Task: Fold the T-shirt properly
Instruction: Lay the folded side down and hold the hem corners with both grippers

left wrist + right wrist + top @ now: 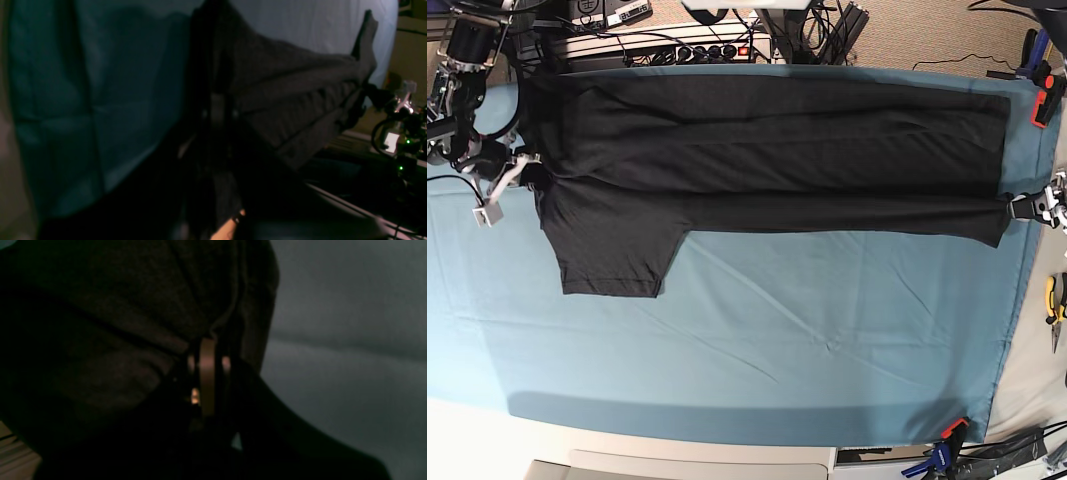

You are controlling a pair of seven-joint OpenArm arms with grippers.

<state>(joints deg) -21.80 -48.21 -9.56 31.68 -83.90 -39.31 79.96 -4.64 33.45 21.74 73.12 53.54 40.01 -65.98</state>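
Across the teal cloth table cover [757, 330] the large black soft-fabric T-shirt [767, 150] stretches taut; left gripper [1017, 207] and right gripper [530, 175] each pinch an opposite end.

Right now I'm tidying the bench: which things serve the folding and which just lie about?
Job: T-shirt; left gripper and right gripper, each shut on it.

Lying about: teal table cover; orange clamps; yellow-handled pliers; power strip.
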